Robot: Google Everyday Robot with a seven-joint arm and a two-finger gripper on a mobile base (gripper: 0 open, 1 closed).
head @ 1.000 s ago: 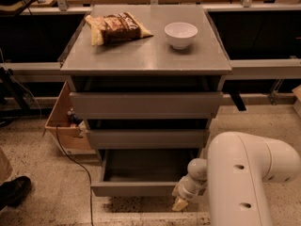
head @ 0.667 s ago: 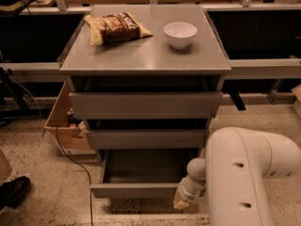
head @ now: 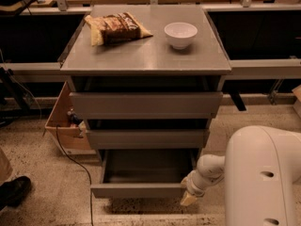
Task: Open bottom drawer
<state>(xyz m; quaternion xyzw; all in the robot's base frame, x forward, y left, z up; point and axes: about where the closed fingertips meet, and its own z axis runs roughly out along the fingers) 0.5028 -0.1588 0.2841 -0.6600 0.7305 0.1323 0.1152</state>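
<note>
Drawer unchanged, gripper moved: flat grey bottom drawer [head: 141, 190] open toward us, long axis left-right; white gripper [head: 190, 199] at its right corner, grasp we cannot tell.

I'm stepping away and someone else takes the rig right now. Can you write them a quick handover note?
Gripper: low, by the right end of the bottom drawer front panel; contact unclear.
Bottom drawer: pulled out, grey tray interior showing. Middle drawer and top drawer sit further in.
Done: the drawer looks open.
Left: probably just back the arm away; pull more only if full extension is wanted.
</note>
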